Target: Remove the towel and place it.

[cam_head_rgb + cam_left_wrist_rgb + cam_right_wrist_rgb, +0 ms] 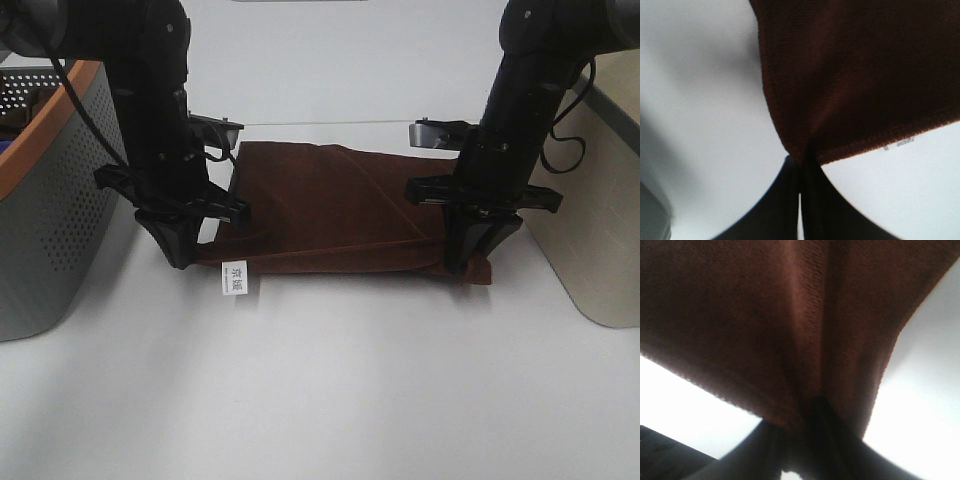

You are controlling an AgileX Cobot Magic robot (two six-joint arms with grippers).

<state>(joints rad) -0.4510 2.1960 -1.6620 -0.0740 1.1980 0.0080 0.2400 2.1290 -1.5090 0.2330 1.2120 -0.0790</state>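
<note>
1. Right now the towel [335,205] lies spread across the middle of the white counter [350,380], folded over on itself so that a crease runs slantwise across its top layer.
2. Its small white tag [238,279] sticks out from the near left corner and hangs down above the counter, with dark printed characters on it.
3. At that left corner, the left claw [190,255] points down at the towel's edge, just beside the tag.
4. Seen from the left wrist, the left claw [801,172] has its two dark fingers [775,205] pressed together with only a thin slit between them, and the corner of the towel [860,75] is pinched at their tips; the cloth fans out from that point over the pale counter [700,100].
5. Meanwhile the right claw [468,262] comes down on the towel's near right corner, where the cloth bunches slightly above the counter.
6. From the right wrist, the right claw [812,412] is closed on a gathered fold of the towel [765,315]; the fabric puckers into ridges that run into the grip, and the fingers [770,450] show dark below it.
7. Both arms stand nearly upright over the two near corners, with the towel stretched between them.
8. A grey perforated basket [45,200] with an orange rim stands at the left of the counter, close to the left arm but apart from the towel.
9. A beige bin [590,220] stands at the right edge, near the right arm, also clear of the cloth.
</note>
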